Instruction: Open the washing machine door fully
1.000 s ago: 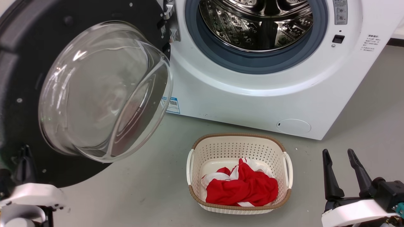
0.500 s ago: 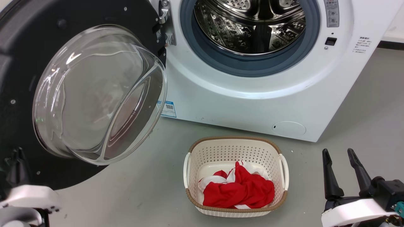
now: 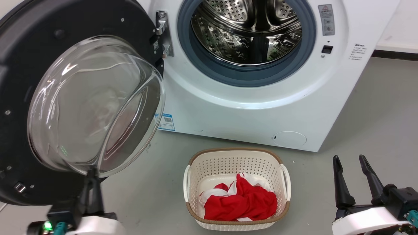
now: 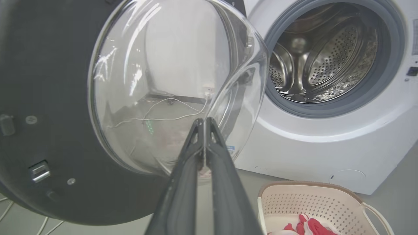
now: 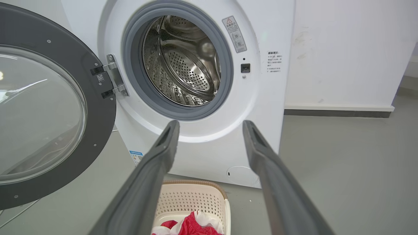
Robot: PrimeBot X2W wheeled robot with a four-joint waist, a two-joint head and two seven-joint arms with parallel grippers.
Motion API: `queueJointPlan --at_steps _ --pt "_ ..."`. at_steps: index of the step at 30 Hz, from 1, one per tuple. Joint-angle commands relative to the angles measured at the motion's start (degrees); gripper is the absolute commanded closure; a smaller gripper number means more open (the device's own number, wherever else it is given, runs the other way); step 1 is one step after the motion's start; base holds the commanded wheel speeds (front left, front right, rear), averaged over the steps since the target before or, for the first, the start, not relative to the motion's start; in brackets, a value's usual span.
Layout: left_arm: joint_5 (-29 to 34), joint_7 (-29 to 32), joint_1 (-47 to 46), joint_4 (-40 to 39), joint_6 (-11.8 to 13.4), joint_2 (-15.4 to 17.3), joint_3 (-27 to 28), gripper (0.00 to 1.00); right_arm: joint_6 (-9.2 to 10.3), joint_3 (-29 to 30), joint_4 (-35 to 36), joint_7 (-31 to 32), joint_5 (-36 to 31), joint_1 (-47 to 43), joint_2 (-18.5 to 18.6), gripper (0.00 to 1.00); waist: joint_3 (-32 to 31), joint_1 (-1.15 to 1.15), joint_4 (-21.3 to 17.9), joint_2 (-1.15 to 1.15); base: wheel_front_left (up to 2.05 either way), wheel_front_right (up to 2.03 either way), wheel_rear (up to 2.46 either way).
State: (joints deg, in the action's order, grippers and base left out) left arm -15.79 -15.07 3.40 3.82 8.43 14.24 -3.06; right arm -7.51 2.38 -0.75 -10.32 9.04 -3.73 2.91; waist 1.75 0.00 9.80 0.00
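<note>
The washing machine door [image 3: 23, 45] stands swung out to the left of the white washing machine [image 3: 228, 111], its inner face with the clear glass bowl [image 3: 91, 104] turned toward me. The steel drum [image 3: 248, 29] lies exposed inside the blue-grey gasket. My left gripper [image 3: 91, 171] is shut with nothing in it, tips just under the bowl's lower edge; contact cannot be told. In the left wrist view that gripper [image 4: 204, 121] points at the bowl of the door [image 4: 49, 98]. My right gripper [image 3: 351, 161] hangs open at the lower right, apart from the machine [image 5: 261, 98].
A cream perforated basket [image 3: 235, 152] holding a red and white cloth [image 3: 241, 202] sits on the grey floor in front of the machine. Thin white cables [image 4: 6, 212] lie on the floor beneath the door. A white wall [image 5: 343, 49] runs to the right of the machine.
The head camera has shifted, sliding the whole scene left and down. My shut left gripper has moved rightward from the lower-left corner to just under the glass bowl. The right gripper has stayed put.
</note>
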Motion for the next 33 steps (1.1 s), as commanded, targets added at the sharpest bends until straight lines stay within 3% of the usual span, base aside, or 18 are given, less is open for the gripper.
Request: queueJointPlan --at_steps 1,8,14,23,33 --pt "0.4 -0.1 -0.3 0.0 -0.6 -0.5 -1.0 0.0 0.04 0.0 0.2 -0.3 -0.1 -0.3 -0.1 0.0 -0.3 0.0 -0.6 0.0 0.0 0.0 0.0" --pt "1.4 -0.1 -4.5 1.8 -3.3 -2.8 -5.8 0.0 0.04 0.4 0.6 -0.2 -1.1 -0.4 -0.1 0.0 -1.0 0.0 -3.3 0.0 0.0 0.0 0.0" --pt "2.9 -0.1 -8.2 3.3 -3.7 -4.5 -6.8 0.0 0.04 0.8 1.2 0.1 -2.3 -0.1 -0.1 0.0 -1.2 0.0 -6.5 0.0 0.0 0.0 0.0" --pt "5.2 -0.1 -9.4 2.5 -3.6 -6.0 -4.7 0.0 0.04 0.4 1.9 0.6 -3.3 0.2 -0.1 0.0 -1.2 0.0 -9.6 0.0 0.0 0.0 0.0" --pt "7.7 -0.1 -6.6 1.8 -4.2 -7.5 -2.2 0.0 0.04 -1.1 1.6 0.2 -2.8 -0.1 -0.1 0.0 -1.1 0.0 -9.9 0.0 0.0 0.0 0.0"
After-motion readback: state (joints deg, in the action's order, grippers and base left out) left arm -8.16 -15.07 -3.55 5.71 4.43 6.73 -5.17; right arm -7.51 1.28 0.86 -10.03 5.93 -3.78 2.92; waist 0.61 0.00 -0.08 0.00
